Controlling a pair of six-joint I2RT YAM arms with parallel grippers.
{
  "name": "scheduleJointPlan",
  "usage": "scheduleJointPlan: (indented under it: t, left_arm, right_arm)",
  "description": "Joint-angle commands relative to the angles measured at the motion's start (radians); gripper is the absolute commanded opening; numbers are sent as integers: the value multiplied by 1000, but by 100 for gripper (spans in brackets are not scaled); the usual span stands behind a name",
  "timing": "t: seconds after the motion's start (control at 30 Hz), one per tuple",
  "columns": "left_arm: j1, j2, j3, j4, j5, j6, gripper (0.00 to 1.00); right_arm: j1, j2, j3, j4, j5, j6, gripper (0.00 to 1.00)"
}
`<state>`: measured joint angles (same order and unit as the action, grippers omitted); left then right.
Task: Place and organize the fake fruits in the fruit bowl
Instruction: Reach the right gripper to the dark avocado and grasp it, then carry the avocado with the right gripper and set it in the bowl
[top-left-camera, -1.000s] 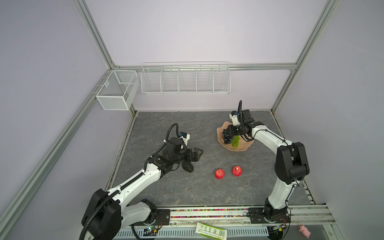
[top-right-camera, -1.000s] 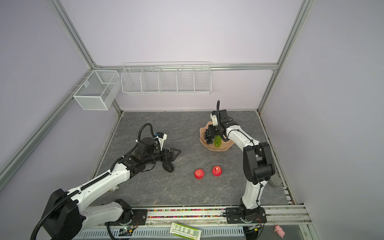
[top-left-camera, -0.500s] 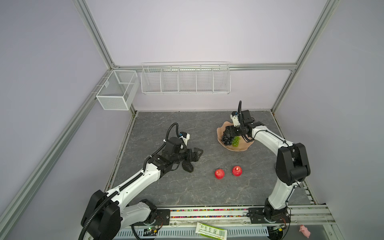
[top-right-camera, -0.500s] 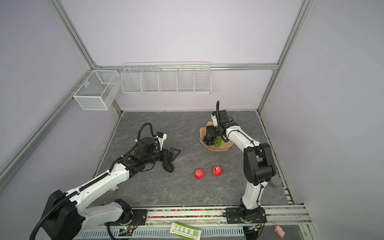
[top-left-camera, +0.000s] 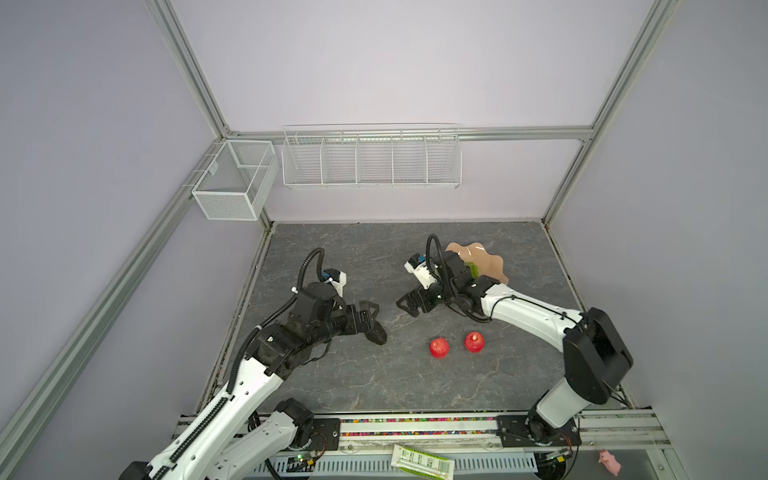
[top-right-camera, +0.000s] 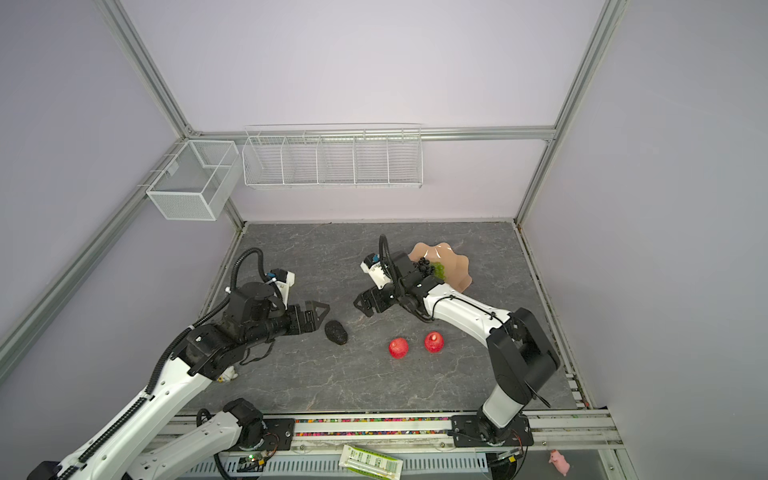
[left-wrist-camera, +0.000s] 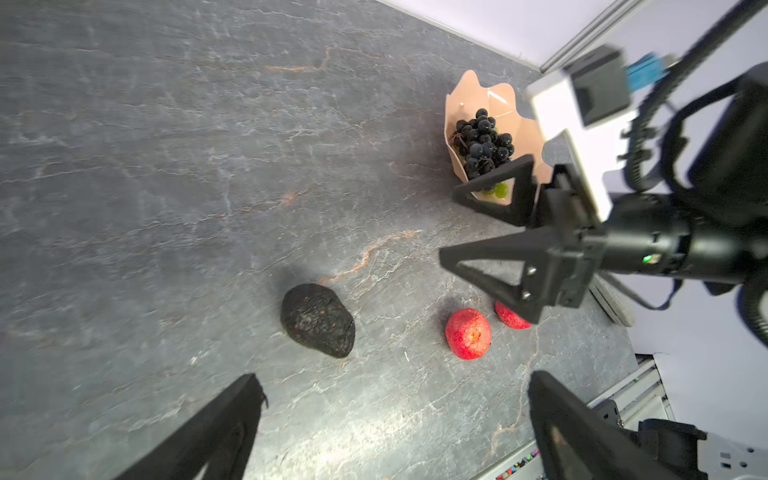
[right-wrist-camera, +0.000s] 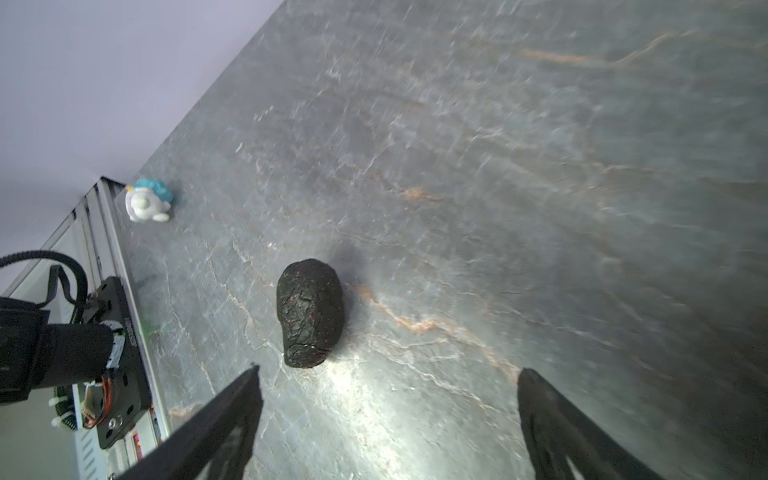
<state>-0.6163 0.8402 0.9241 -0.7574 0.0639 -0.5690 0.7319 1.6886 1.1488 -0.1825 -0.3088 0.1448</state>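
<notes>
The peach fruit bowl (top-left-camera: 486, 259) (top-right-camera: 455, 266) (left-wrist-camera: 494, 97) sits at the back right and holds the black grape bunch (top-right-camera: 423, 263) (left-wrist-camera: 482, 141) and the green grapes (top-right-camera: 439, 271) (left-wrist-camera: 500, 190). The dark avocado (top-left-camera: 377, 336) (top-right-camera: 336, 332) (left-wrist-camera: 318, 320) (right-wrist-camera: 309, 311) lies mid-table. Two red fruits (top-left-camera: 439, 348) (top-left-camera: 474, 342) (top-right-camera: 398, 348) (top-right-camera: 434, 342) rest in front; in the left wrist view one (left-wrist-camera: 468, 333) shows whole. My left gripper (top-left-camera: 371, 319) (top-right-camera: 322, 313) (left-wrist-camera: 392, 380) hovers open just left of the avocado. My right gripper (top-left-camera: 406, 308) (top-right-camera: 362, 306) (left-wrist-camera: 451, 224) (right-wrist-camera: 388, 374) is open and empty, facing the avocado.
Two white wire baskets (top-left-camera: 370, 156) (top-left-camera: 232, 178) hang on the walls, one at the back and one on the left. A small white and blue toy (right-wrist-camera: 145, 201) sits near the table's left edge. A pink pig (top-left-camera: 609, 461) and a green-white packet (top-left-camera: 422, 461) lie beyond the front rail.
My right gripper opened and let the black grapes go in the bowl. It then swung left and forward towards the middle of the table. The left arm rose a little and moved left.
</notes>
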Motion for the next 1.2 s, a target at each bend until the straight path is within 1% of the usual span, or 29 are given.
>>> scheduleJointPlan:
  t: [0.0, 0.17, 0.23, 0.33, 0.43, 0.47, 0.53, 0.6, 0.7, 0.77, 0.8, 0.9, 0.93, 1.07, 1.17]
  left_arm:
    - [4, -22, 33, -207, -53, -33, 99]
    - [4, -81, 33, -219, -97, -31, 99]
    - [4, -81, 34, -224, -109, -26, 99]
    - [4, -75, 28, -250, -124, -14, 99]
    - [4, -57, 20, -249, -117, -5, 99]
    - [4, -58, 18, -244, -119, -6, 99]
    - [4, -64, 18, -233, -119, -7, 99]
    - [4, -71, 18, -233, -125, -6, 99]
    - [4, -78, 12, -236, -132, -5, 99]
    - [4, -81, 5, -231, -135, -5, 99]
    - [4, -80, 1, -229, -137, -6, 99]
    - [5, -65, -4, -224, -144, -8, 99]
    - [5, -61, -1, -217, -142, -5, 99]
    - [6, -46, -3, -174, -129, 10, 99]
    - [5, -20, -9, -118, -115, 28, 99]
  right_arm:
    - [71, 49, 26, 58, -38, 22, 97]
    - [134, 161, 103, 22, -10, 12, 97]
    - [153, 194, 116, 11, 24, 10, 97]
    - [172, 232, 129, -2, 41, 3, 98]
    - [206, 269, 168, -42, 82, -24, 100]
    - [217, 282, 182, -53, 97, -31, 98]
    - [227, 311, 206, -72, 121, -26, 90]
    - [229, 335, 222, -81, 123, -16, 88]
    - [229, 355, 240, -100, 143, -8, 79]
    - [229, 364, 249, -115, 153, -11, 76]
    - [228, 367, 250, -119, 161, -11, 72]
    - [228, 365, 257, -129, 188, -12, 57]
    - [226, 359, 255, -129, 198, -13, 54]
    - [195, 294, 226, -108, 186, -8, 51]
    - [140, 200, 186, -92, 166, 0, 50]
